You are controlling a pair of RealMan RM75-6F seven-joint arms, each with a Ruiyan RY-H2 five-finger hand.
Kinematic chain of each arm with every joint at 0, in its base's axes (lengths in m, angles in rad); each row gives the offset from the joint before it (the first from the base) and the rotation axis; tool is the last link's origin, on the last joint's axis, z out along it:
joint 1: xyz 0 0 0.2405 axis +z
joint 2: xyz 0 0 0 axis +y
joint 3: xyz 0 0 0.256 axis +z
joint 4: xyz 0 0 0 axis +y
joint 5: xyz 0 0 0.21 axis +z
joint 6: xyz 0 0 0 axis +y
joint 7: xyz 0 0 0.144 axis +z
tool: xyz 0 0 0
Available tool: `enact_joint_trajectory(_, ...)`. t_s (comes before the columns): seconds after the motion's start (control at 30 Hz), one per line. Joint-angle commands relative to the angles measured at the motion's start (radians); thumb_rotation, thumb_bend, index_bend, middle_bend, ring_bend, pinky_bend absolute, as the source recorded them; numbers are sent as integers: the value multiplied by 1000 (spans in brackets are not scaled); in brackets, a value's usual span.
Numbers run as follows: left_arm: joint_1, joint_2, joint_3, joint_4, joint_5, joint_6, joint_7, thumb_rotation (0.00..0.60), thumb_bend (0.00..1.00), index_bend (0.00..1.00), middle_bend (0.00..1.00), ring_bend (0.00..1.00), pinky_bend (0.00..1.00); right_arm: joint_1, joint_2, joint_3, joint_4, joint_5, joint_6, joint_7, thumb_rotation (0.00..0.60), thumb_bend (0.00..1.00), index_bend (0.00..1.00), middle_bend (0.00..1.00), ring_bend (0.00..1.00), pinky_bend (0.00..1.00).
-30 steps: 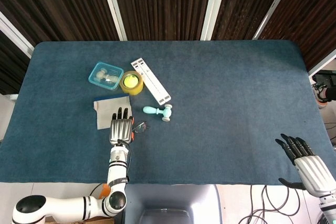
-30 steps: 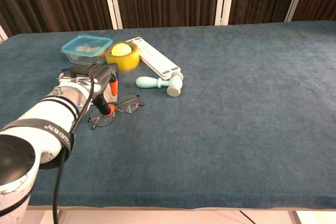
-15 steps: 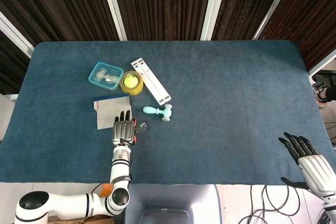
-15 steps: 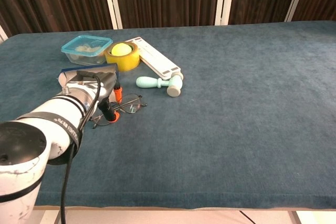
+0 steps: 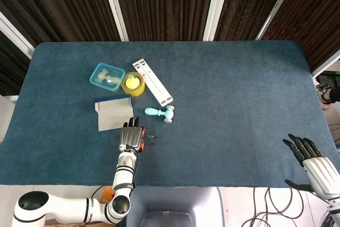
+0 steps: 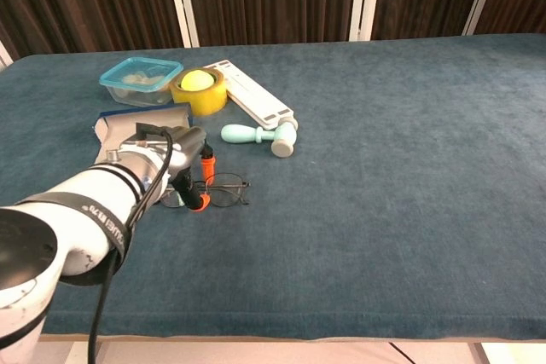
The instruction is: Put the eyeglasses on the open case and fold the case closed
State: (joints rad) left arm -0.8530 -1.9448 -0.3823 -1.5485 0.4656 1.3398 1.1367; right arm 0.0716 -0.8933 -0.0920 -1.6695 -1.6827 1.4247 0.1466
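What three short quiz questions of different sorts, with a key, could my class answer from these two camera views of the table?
1. True or false: the eyeglasses already lie on the open case.
2. Which hand is at the eyeglasses? A. left hand B. right hand
3. Fill in: the yellow ball sits inside the ____.

Key
1. False: they lie on the blue tablecloth, nearer the robot than the case.
2. A: the right hand hovers, fingers spread, at the table's near right corner.
3. Roll of yellow tape, beside the plastic container.
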Motion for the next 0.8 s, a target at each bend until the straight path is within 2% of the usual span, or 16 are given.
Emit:
enact_joint_trajectory(0.03, -8, -4, 9, 17, -2, 10, 2, 600, 337, 515, 97, 26, 160, 0, 1, 0, 0, 1, -1, 2, 600, 252, 0, 0, 0, 0)
enact_joint_trajectory(0.3, -19, -4, 21, 41, 11, 17, -16, 600, 360, 558, 112, 31, 158, 1, 1, 1, 1, 3, -4, -1, 600, 252, 0, 0, 0, 0)
enact_joint_trajectory(0.53, -21, -6, 34, 63, 20, 24, -28, 600, 445, 598, 133, 47, 157, 1, 1, 1, -1, 3, -7, -4, 600, 252, 0, 0, 0, 0)
enact_joint_trajectory(0.8, -12, 2, 53, 83, 88, 38, -75, 600, 499, 651, 158, 68, 148, 0, 2, 0, -1, 3, -7, -4, 600, 252, 0, 0, 0, 0)
